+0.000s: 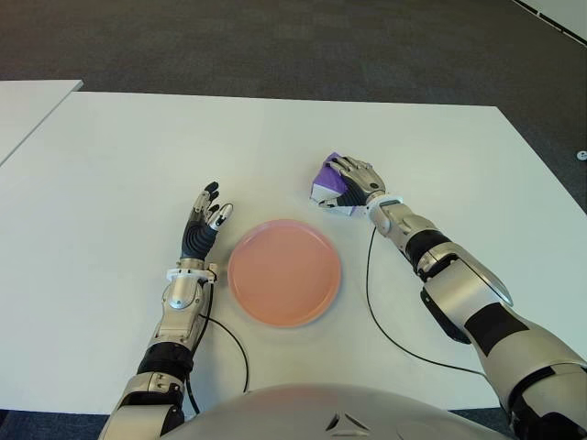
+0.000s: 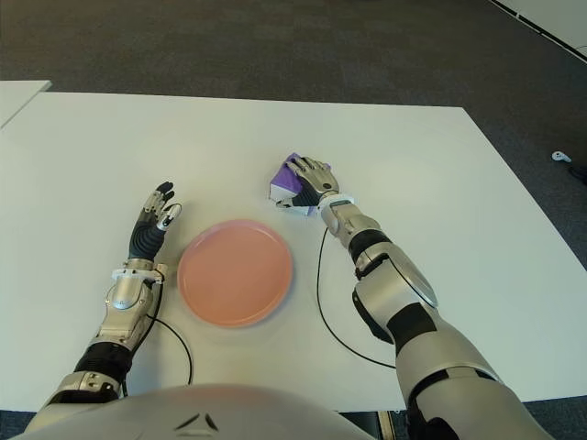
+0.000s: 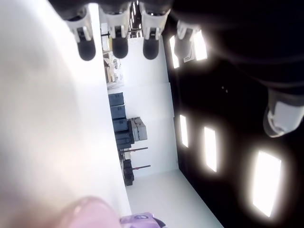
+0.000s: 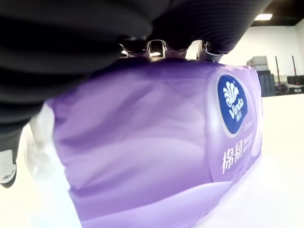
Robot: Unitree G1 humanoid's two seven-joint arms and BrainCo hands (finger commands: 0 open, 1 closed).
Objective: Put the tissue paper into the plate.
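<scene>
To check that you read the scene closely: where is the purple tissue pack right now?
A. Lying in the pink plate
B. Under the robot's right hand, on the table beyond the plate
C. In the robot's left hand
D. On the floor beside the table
B: the right hand covers the tissue pack on the white table; the pink plate holds nothing and the left hand is open.

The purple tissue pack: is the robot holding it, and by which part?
Yes. The right hand is closed over the top of the tissue pack, which sits on the table. The left hand, beside the plate, holds nothing.
</scene>
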